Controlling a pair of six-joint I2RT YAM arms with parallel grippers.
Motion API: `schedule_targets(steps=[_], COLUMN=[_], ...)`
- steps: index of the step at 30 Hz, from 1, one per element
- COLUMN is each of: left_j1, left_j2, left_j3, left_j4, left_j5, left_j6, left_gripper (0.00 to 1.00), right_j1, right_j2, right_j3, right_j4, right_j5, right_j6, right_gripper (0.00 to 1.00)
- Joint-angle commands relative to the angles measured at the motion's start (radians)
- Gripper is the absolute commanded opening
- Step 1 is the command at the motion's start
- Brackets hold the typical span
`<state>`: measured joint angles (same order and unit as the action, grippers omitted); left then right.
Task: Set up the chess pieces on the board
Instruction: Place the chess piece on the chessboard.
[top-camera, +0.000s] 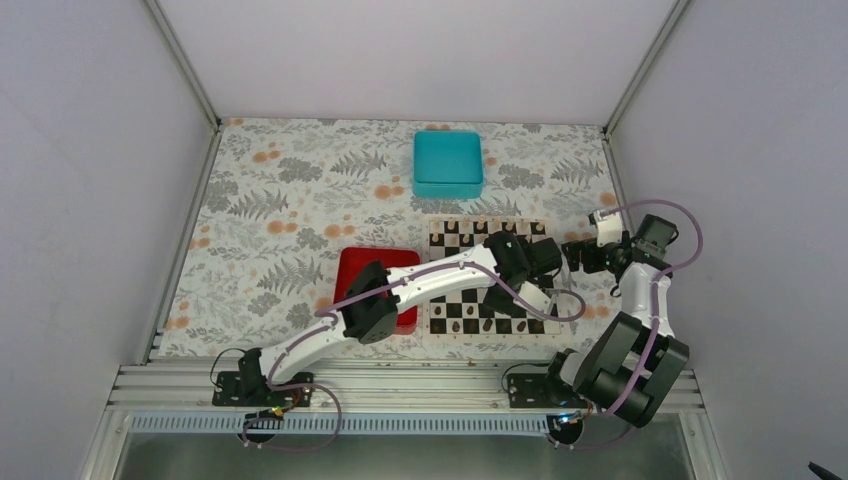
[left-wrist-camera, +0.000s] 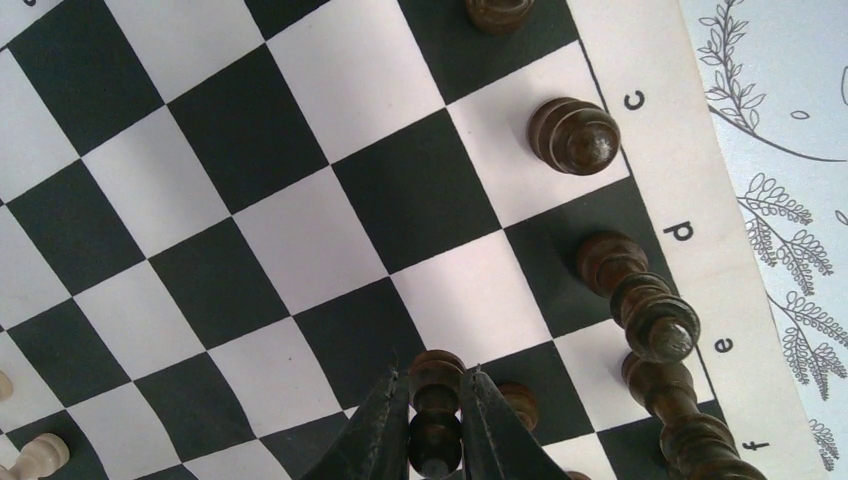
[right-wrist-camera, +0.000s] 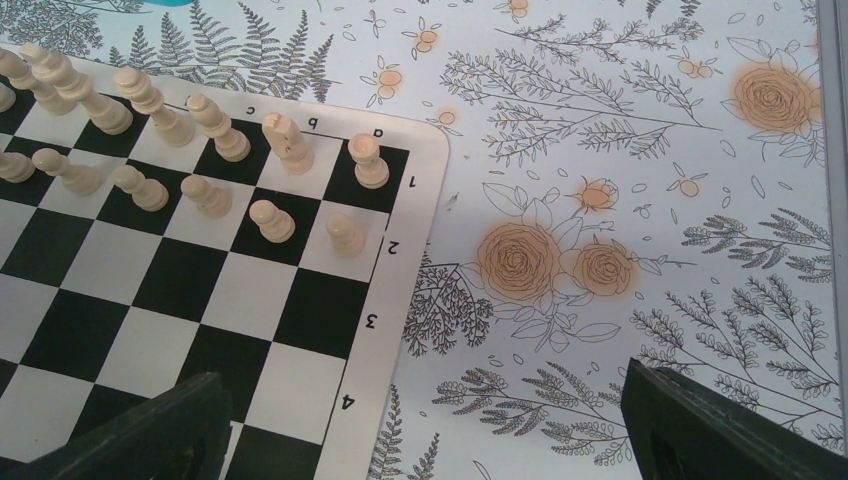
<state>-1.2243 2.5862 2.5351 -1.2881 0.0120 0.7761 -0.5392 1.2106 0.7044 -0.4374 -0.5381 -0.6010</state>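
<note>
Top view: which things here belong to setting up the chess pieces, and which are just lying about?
In the job:
- board
- dark pieces
- left gripper, shut on one dark piece

Lying about:
- red tray
- teal box
- pale pieces, standing in two rows
- right gripper, open, holding nothing

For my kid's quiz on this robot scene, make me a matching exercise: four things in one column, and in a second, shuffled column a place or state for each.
1. teal box
2. red tray
3. left claw
4. right claw

A. open, at the right edge of the board
B. left of the board
C. beyond the board's far edge
D. shut on a dark chess piece

Pairs: 1-C, 2-B, 3-D, 4-A
</note>
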Motion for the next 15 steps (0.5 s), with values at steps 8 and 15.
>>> schedule_targets(steps=[8, 15], left_j1=[-0.001, 0.0], left_j2=[0.043, 0.059], left_j3=[-0.019, -0.014], left_j4=[0.012, 0.024], left_j5=[0.04, 0.043], left_j6=[0.005, 0.011], left_gripper=[0.14, 0.14], right_j1=[-0.015, -0.016], right_j2=[-0.02, -0.029], right_j3=[0.003, 0.002], right_j4=[0.019, 0.027], right_j5=[-0.022, -0.01], right_j6=[0.006, 0.014], right_gripper=[1.0, 1.0])
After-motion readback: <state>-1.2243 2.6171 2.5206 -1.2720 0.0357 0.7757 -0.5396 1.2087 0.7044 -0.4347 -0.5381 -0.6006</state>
